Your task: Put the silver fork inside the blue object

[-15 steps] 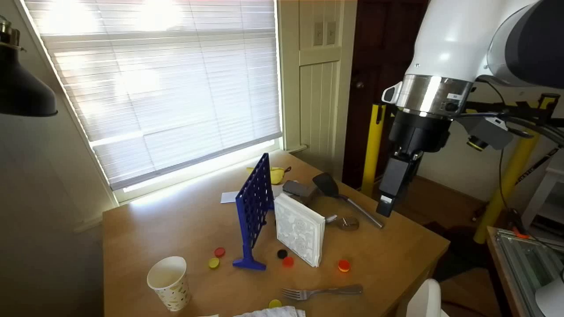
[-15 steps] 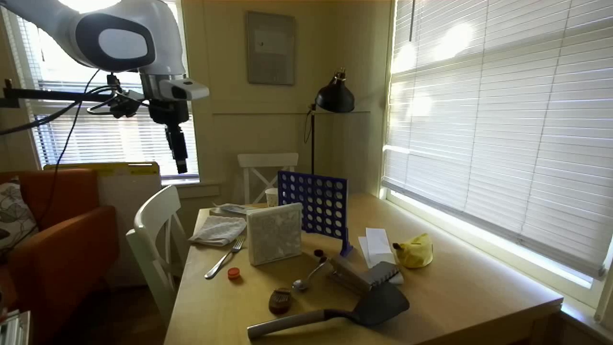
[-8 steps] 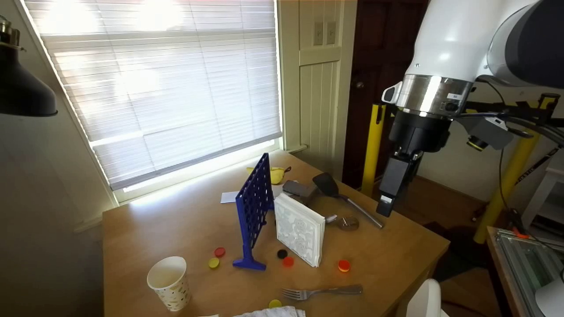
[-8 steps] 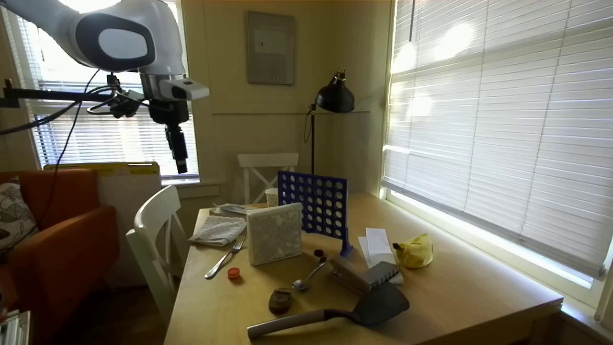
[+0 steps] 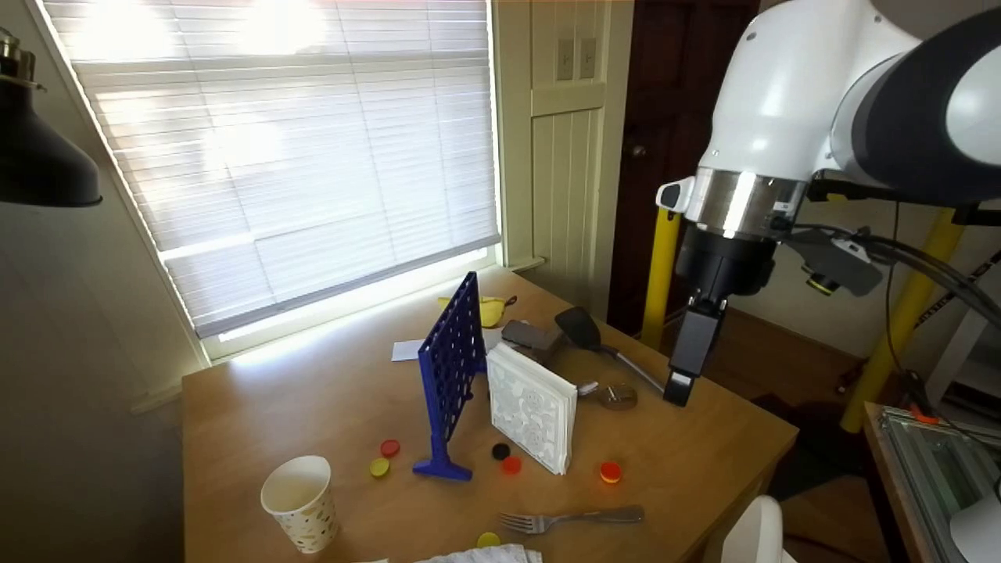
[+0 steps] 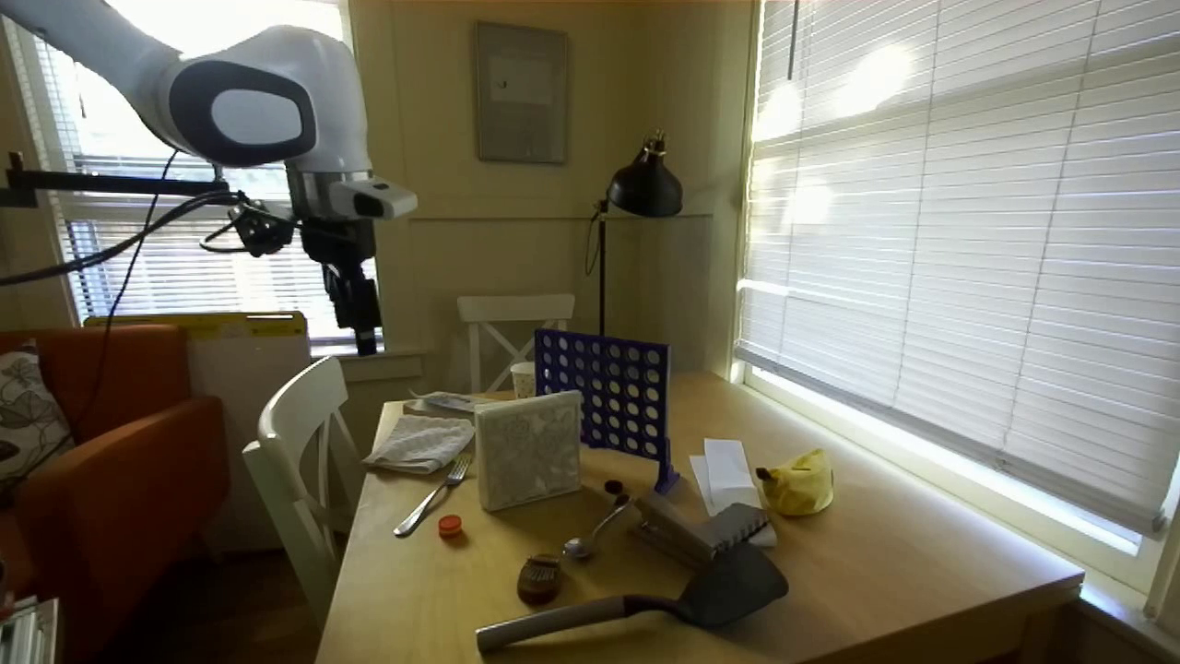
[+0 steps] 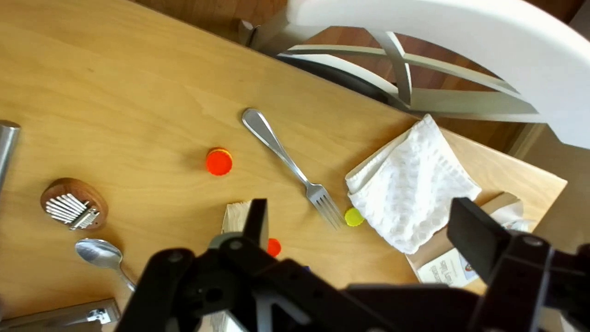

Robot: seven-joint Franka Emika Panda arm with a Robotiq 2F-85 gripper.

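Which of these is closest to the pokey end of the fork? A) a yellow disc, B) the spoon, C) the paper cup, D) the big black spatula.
A: the wrist view shows a yellow disc right by the prong end of the silver fork, with none of the other three nearly so close.

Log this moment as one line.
silver fork: lying on table, beside a yellow disc | blue grid: upright, fork not inserted | jaws: open, empty
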